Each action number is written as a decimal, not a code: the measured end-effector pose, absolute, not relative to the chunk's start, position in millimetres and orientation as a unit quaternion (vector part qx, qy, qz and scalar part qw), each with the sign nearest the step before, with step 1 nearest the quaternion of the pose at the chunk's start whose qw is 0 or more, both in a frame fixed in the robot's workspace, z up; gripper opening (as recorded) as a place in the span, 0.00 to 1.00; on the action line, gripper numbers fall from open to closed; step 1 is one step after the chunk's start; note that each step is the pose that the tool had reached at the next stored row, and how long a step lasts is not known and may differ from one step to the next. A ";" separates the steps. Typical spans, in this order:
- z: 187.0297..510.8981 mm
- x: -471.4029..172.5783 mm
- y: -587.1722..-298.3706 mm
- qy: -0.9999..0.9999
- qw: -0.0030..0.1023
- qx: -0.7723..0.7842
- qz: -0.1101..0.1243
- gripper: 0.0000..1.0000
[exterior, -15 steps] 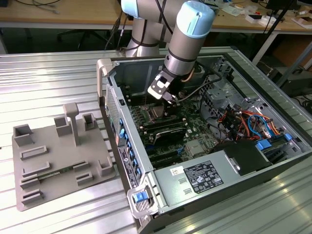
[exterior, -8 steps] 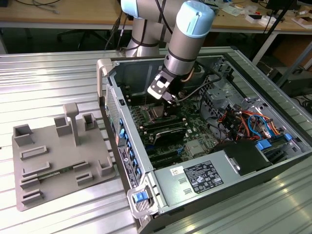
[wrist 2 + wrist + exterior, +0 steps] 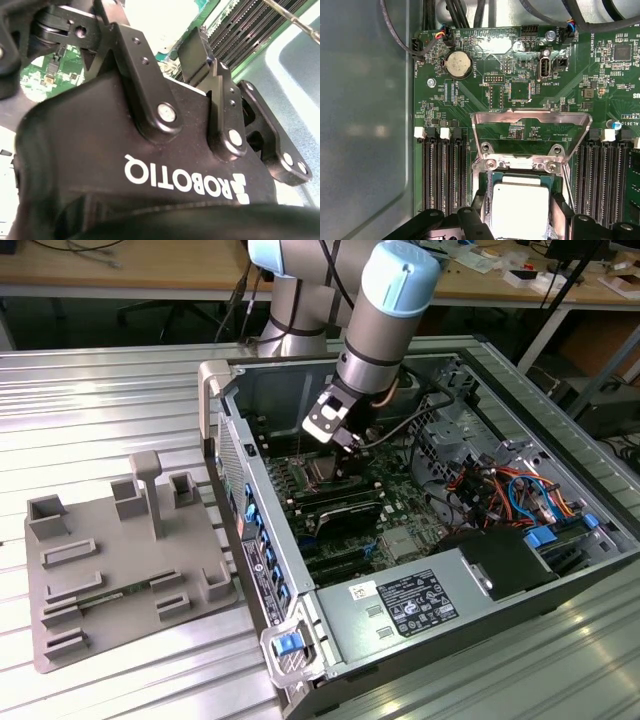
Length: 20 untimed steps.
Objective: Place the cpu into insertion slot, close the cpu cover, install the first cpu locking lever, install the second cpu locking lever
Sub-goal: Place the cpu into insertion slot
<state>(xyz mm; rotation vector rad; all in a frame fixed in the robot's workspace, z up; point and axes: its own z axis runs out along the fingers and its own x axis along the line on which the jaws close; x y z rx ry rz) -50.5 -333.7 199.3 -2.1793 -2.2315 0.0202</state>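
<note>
The cpu cover (image 3: 532, 116) is beside the cpu (image 3: 520, 210), memory slots (image 3: 442, 175) flanking both.

The flat square chip with a silver-grey metal top (image 3: 520, 212) lies level inside the square dark socket with a thin metal rim (image 3: 479, 192). The square silver metal frame (image 3: 532, 117) is open, swung up at a tilt from its hinge edge beside the socket. The green board (image 3: 470, 95) shows through its cut-out centre.
</note>
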 end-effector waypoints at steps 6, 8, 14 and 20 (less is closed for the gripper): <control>199.3 -53.2 -334.8 -0.716 0.012 -0.698 0.006 0.54; 201.8 -53.2 -334.9 -0.717 0.012 -0.697 0.006 0.54; 203.1 -53.2 -335.0 -0.718 0.012 -0.696 0.005 0.54; 203.2 -53.2 -336.2 -0.725 0.013 -0.689 0.005 0.54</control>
